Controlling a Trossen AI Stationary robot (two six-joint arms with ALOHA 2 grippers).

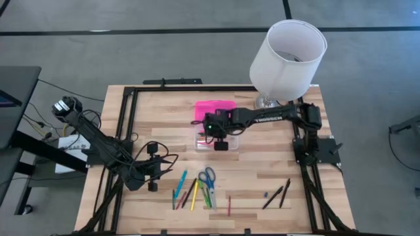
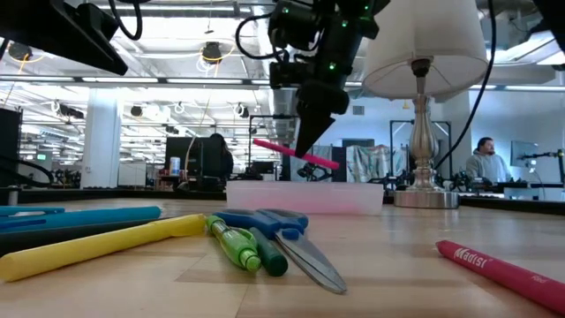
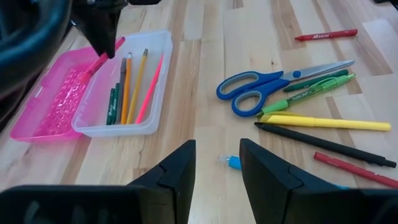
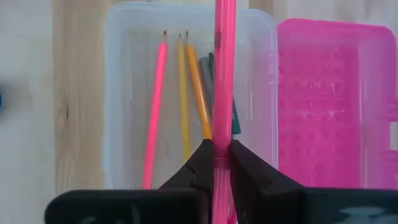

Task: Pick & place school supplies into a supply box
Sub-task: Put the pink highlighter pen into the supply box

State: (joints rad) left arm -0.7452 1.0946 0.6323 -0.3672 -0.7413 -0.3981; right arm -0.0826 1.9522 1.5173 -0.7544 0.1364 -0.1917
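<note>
Low view: slim pink pen (image 2: 296, 152) (glossy)

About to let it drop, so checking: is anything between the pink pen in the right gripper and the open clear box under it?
Nothing visible does. The right gripper holds the pink pen above the open clear box; the pink lid lies flipped aside. Pencils and dark green markers already lie inside, with bare floor beside them.
</note>
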